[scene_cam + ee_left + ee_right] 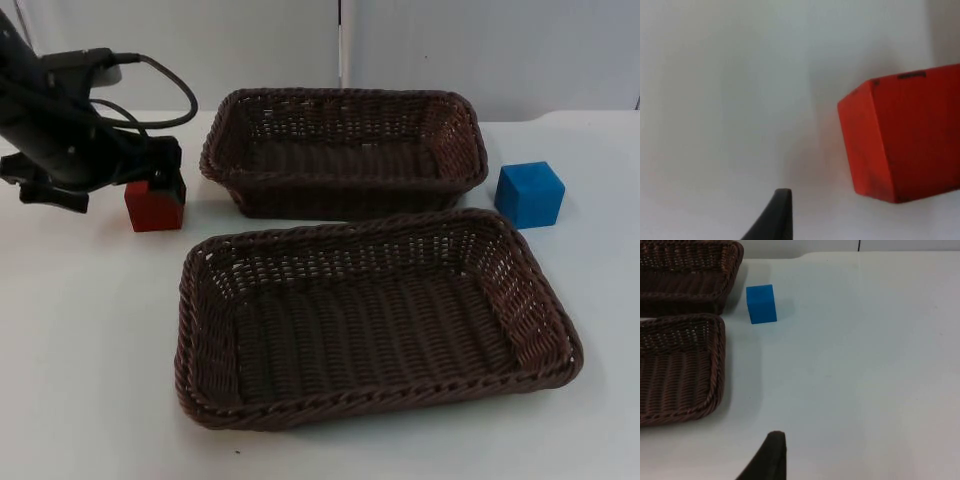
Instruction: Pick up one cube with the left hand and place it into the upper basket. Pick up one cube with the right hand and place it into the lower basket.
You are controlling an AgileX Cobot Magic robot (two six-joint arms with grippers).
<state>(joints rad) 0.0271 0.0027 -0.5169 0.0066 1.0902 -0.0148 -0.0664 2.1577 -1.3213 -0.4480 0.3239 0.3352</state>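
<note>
A red cube rests on the white table left of the upper basket. My left gripper is low over the cube's back edge, touching or almost touching it. In the left wrist view the red cube sits close by on the table, with a gap between it and the gripper's black tip. A blue cube stands right of the upper basket, just behind the lower basket's right corner. My right gripper waits over bare table, well away from the blue cube.
Both brown wicker baskets hold nothing and lie close together, the lower one nearer the table's front. The grey partition wall stands right behind the upper basket. White table stretches to the left of the lower basket and to the right of the blue cube.
</note>
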